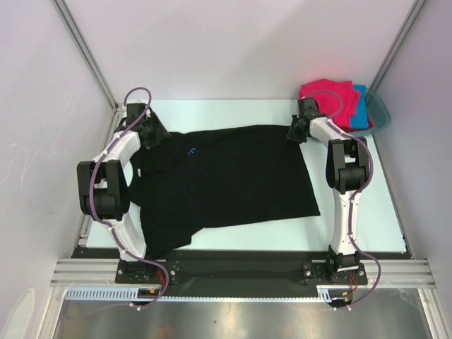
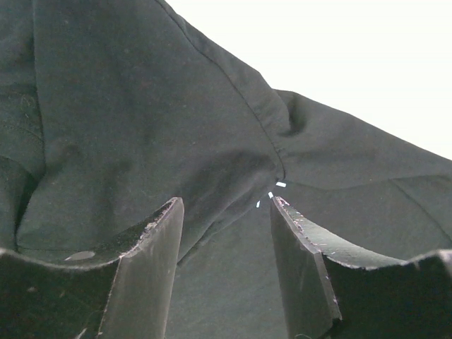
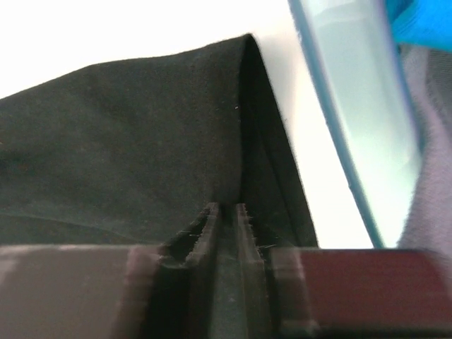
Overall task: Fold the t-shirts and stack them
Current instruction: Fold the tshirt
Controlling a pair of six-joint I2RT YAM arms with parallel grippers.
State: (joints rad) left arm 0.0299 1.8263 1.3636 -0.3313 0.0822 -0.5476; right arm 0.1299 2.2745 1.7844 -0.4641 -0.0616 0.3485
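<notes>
1. A teal basin (image 1: 380, 107) sits at the far right corner of the table (image 1: 233, 113). Every place below is given from that basin.
2. Inside the basin lies a pink shirt (image 1: 326, 95), bunched on the basin's left side. A blue shirt (image 1: 361, 109) lies just beside it toward the basin's right and is partly covered by the pink one.
3. The black shirt (image 1: 226, 183) is spread on the table, left of the basin and nearer the arm bases. Its far right corner comes close to the basin. One sleeve trails off toward the near left, the part of the shirt farthest from the basin.
4. The right gripper (image 3: 222, 212) is just left of the basin, at that far right corner of the black shirt. Its jaws are pressed almost together with black cloth pinched between them. From the fingertips the cloth rises to a folded peak, and the basin's pale rim stands just to the right of it.
5. The left gripper (image 2: 226, 205) is well away from the basin, at the opposite far corner of the black shirt, by the sleeve. Its jaws stand wide apart and grip nothing. The two fingers (image 2: 152, 268) hang over the cloth, where a sleeve seam with small pale blue marks (image 2: 275, 191) ends by the right-hand fingertip. Whether the tips touch the cloth cannot be told.
</notes>
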